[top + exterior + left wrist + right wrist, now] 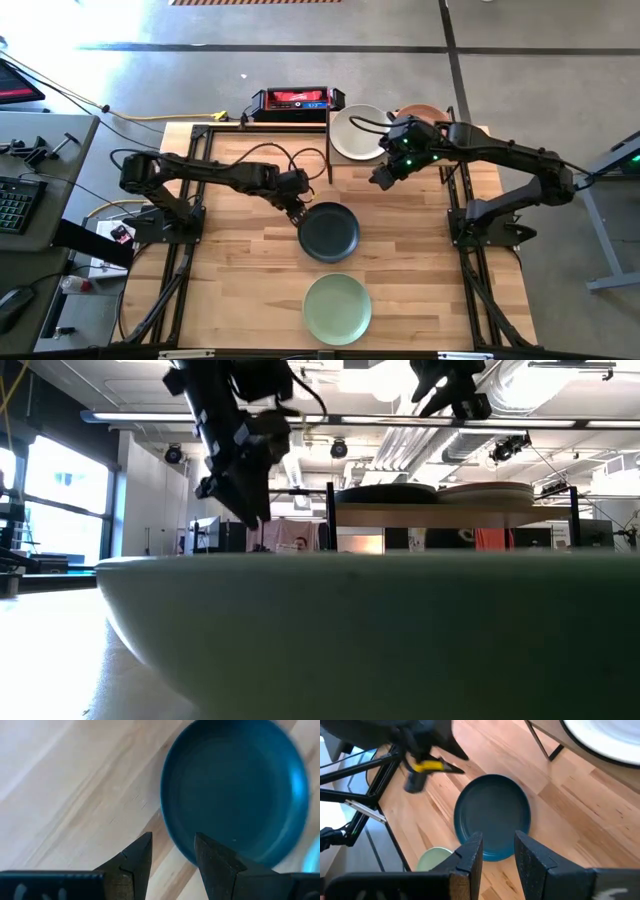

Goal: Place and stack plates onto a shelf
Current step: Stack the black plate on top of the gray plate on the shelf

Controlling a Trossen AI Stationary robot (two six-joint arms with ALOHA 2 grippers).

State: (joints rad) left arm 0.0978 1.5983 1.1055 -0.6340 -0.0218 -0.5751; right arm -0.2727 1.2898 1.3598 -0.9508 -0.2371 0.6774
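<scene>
Two plates lying on tabletop: black plate point(329, 231) just ahead of left gripper point(297, 212) jaws, slightly parted, gripping nothing; pale green plate point(337, 307) beyond. Hovering off shelf point(330, 150), right gripper point(381, 179) narrowly open, empty; cream plate point(356, 131) resting there.

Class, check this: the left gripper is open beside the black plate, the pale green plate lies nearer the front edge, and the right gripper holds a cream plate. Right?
Not quite. The right gripper is open and holds nothing, as the right wrist view shows; the cream plate lies on the shelf. The rest stands.

No legible text or labels.
</scene>
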